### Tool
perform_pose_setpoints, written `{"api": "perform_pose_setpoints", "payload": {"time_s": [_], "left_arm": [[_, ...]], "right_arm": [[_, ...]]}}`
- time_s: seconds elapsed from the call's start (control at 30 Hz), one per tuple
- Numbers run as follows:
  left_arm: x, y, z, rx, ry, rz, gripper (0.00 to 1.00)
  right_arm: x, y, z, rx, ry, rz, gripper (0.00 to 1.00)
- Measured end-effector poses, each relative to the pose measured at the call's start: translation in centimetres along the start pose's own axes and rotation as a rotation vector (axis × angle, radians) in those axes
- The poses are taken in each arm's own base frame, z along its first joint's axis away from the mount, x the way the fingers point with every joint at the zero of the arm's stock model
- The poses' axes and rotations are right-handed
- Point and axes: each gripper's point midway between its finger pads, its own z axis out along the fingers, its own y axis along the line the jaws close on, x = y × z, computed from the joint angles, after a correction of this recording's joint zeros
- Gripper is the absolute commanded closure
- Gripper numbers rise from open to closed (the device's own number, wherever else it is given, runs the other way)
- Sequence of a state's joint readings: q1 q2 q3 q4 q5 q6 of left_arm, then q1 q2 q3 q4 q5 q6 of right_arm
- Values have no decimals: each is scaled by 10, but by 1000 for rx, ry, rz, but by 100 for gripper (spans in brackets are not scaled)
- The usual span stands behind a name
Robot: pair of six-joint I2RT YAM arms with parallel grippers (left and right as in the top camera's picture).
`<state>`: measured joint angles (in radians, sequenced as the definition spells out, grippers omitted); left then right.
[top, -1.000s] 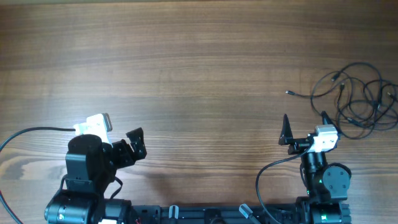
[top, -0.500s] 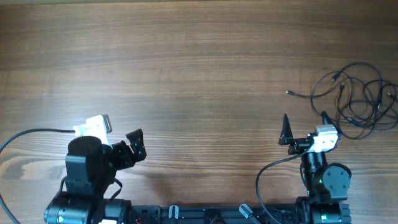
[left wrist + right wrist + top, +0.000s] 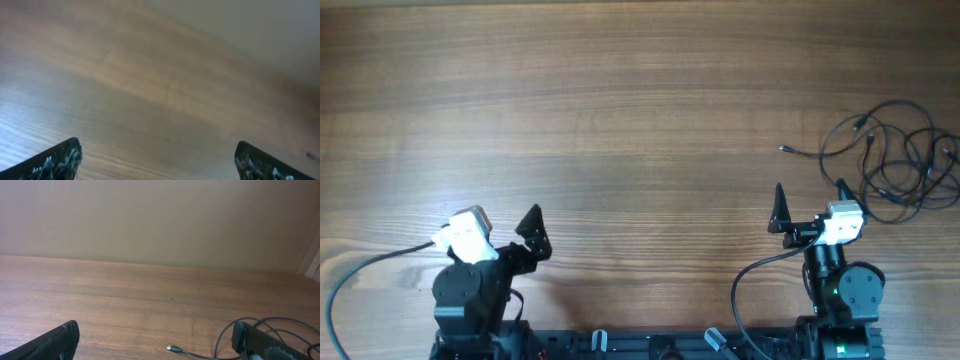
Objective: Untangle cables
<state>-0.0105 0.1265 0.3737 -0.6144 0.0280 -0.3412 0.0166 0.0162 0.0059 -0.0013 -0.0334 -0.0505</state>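
Overhead view: right gripper (image 3: 809,190) sits well above the wooden table (image 3: 620,100), jaws spread wide with nothing between them. Both black fingers point away from the robot base. The cables (image 3: 895,155) lie in one loose tangle of overlapping loops, beyond the right gripper and off to its right, near but not touching it. They rest flat on the wood, and several loops cross one another; I cannot count the separate strands. One free end runs out of the tangle toward the right gripper's left side and ends in a small silvery plug tip (image 3: 783,149), just ahead of the left finger and clear of it. Right wrist view: the two fingers (image 3: 52,342) frame part of the wooden table. The same plug tip shows low between them, with dark loops rising behind the right-hand finger and a plain beige wall (image 3: 160,215) beyond the table edge. The left gripper (image 3: 159,162) is well apart from the right gripper, on its left, and holds nothing. In the left wrist view its fingers (image 3: 55,160) stand fully apart with only blurred wood grain between them. No cable is in contact with either gripper.
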Motion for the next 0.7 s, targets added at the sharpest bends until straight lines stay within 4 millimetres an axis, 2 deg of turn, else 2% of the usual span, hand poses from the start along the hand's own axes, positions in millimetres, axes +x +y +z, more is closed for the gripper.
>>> {"api": "perform_pose_setpoints", "payload": {"time_s": [0.3, 0.57, 0.7], "left_arm": [[-11, -4, 18, 90, -205, 6, 0], [-43, -18, 16, 183, -423, 17, 0], [-41, -17, 19, 195, -452, 20, 0]], "right_arm": [[0, 0, 0, 0, 0, 0, 0], [0, 0, 0, 0, 0, 0, 0], [0, 0, 0, 0, -1, 0, 0]]}}
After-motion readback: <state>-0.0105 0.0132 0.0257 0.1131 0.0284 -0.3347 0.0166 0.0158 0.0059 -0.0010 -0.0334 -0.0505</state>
